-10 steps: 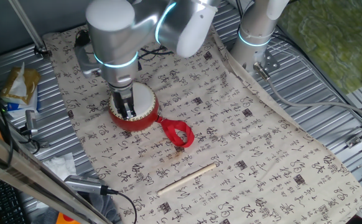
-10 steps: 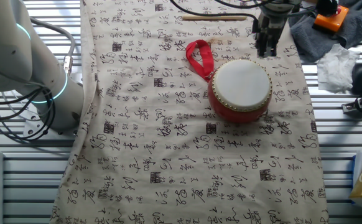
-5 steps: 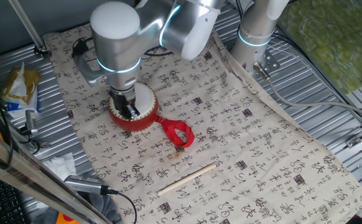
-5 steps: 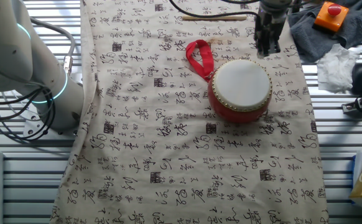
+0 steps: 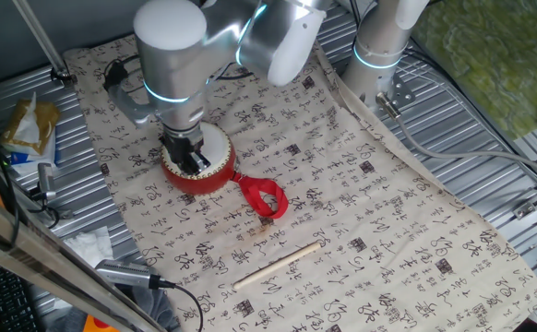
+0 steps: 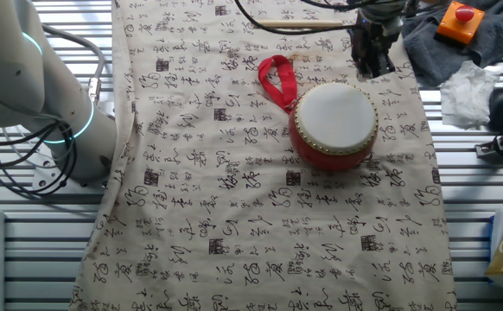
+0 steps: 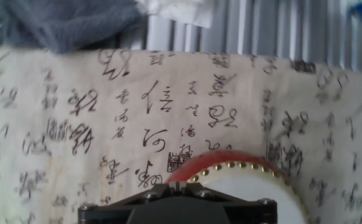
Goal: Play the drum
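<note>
One drum (image 5: 199,159), one wooden stick (image 5: 277,266) and one robot arm share a table draped in a pale cloth (image 6: 260,216) printed with black calligraphy, laid over ribbed metal (image 5: 471,138). The drum sits upright, white skin facing up, its red ribbon loop (image 5: 264,197) trailing toward the stick, which lies well apart. The gripper (image 5: 187,164) hangs over the drum's rim; its fingers are pressed together. A grey rag (image 6: 459,39) lies nearby.
</note>
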`<state>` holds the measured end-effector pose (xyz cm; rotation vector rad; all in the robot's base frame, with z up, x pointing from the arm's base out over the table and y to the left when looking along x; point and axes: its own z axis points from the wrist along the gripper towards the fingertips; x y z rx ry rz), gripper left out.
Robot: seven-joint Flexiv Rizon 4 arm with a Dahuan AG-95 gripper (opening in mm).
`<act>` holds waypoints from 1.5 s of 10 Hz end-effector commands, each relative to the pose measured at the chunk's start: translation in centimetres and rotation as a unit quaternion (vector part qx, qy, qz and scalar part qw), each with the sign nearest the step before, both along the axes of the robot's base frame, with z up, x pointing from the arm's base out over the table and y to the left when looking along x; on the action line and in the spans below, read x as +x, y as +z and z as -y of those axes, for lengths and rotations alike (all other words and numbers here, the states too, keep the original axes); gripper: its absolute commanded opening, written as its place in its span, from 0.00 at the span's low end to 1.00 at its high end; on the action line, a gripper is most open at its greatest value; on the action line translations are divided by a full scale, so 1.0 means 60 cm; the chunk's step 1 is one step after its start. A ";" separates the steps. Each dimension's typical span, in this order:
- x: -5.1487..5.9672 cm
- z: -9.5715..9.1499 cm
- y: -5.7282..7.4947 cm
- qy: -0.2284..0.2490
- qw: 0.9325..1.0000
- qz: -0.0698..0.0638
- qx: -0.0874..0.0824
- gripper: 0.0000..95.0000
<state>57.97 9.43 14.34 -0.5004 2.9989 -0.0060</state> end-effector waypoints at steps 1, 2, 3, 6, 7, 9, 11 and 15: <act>-0.011 -0.028 -0.021 -0.021 0.999 -0.002 0.038 0.00; -0.022 -0.056 -0.034 -0.036 0.998 0.001 0.048 0.00; -0.031 -0.088 -0.043 -0.054 0.997 0.001 0.053 0.00; -0.052 -0.191 -0.052 -0.112 0.993 -0.002 0.048 0.00; -0.066 -0.235 -0.059 -0.134 0.990 -0.002 0.045 0.00; -0.079 -0.282 -0.068 -0.159 0.986 -0.002 0.038 0.00; -0.089 -0.312 -0.076 -0.174 0.984 -0.001 0.039 0.00; -0.096 -0.323 -0.079 -0.168 0.985 0.001 0.040 0.00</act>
